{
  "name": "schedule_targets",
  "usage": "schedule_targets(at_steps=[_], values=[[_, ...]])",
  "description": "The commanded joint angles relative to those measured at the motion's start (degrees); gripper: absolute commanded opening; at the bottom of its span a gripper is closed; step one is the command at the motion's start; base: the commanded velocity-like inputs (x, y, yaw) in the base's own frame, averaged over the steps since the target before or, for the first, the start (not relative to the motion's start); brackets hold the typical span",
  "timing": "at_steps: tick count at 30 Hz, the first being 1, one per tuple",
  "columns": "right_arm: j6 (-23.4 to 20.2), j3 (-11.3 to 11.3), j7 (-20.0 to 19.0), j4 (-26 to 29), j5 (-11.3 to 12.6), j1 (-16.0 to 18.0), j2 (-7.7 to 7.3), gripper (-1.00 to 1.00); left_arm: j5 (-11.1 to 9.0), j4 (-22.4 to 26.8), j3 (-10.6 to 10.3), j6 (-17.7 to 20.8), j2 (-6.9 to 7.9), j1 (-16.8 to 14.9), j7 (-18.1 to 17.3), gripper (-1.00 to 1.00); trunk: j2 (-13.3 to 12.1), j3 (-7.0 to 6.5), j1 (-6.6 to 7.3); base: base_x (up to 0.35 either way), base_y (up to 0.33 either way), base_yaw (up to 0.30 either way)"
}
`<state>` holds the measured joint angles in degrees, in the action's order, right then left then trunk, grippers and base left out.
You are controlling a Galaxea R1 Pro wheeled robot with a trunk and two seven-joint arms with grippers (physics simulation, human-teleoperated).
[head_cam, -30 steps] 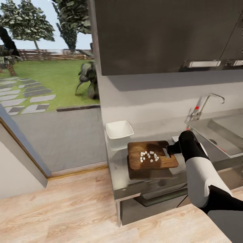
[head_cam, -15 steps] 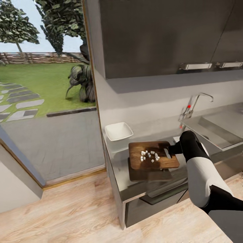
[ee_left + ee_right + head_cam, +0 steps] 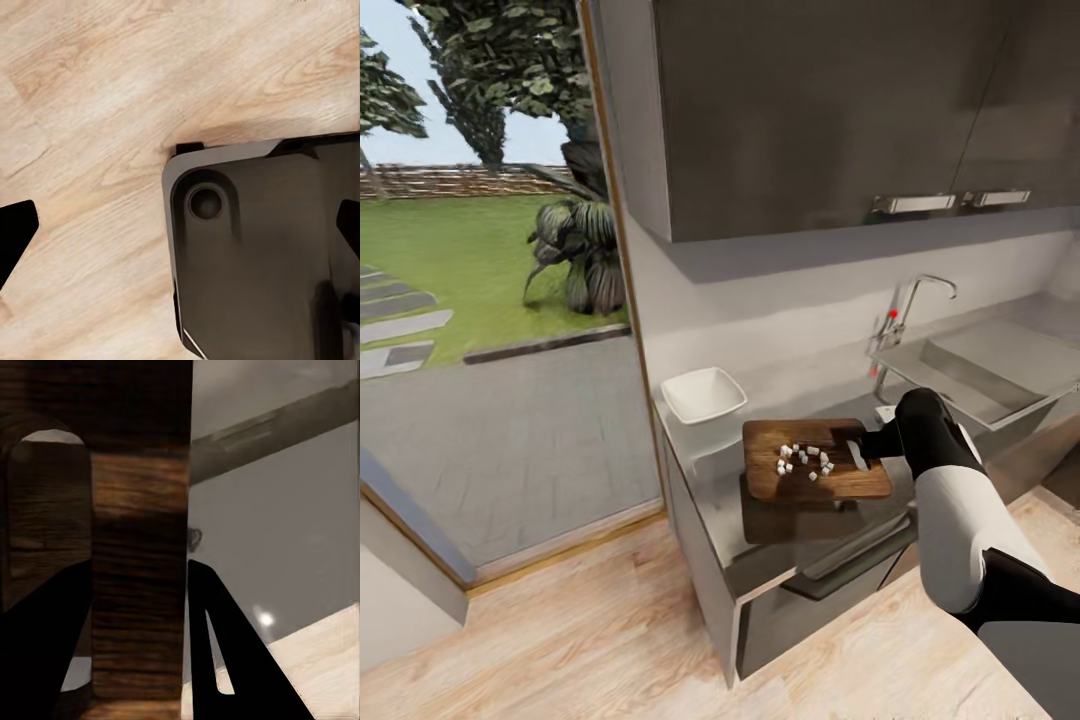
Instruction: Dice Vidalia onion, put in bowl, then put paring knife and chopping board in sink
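While the right tool (image 3: 868, 441) clamps the slotted end of the chopping board (image 3: 812, 459), near the table's (image 3: 760, 540) front corner, diced onion (image 3: 803, 461) lies loose on top. Board: stiff, probably weighty. Cubes: light, likely to slide. Bowl (image 3: 703, 395) just beside.

Bowl (image 3: 703, 394) beside board (image 3: 812, 459), free countertop (image 3: 726, 508) in front

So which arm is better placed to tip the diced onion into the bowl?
Right. The right gripper is clamped on the chopping board at its handle end, with the diced onion on it and the bowl just beyond. The left gripper hangs above the floor.
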<state>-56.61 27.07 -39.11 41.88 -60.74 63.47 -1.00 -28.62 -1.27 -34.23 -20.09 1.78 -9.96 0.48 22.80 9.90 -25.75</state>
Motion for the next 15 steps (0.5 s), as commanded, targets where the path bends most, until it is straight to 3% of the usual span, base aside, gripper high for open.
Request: schedule_targets(at_steps=[1, 15], values=[[-0.08, 0.24, -0.61, 0.05, -0.52, 0.08, 0.04, -1.00, -0.29, -0.14, -0.49, -0.28, -0.03, -0.06, 0.05, 1.00, 0.12, 0.05, -0.04, 0.000, 0.210, -0.196], [-0.16, 0.38, -0.61, 0.05, -0.52, 0.08, 0.04, -1.00, -0.29, -0.14, -0.49, -0.30, -0.04, -0.06, 0.01, 1.00, 0.12, -0.93, -0.04, 0.019, 0.262, -0.196]])
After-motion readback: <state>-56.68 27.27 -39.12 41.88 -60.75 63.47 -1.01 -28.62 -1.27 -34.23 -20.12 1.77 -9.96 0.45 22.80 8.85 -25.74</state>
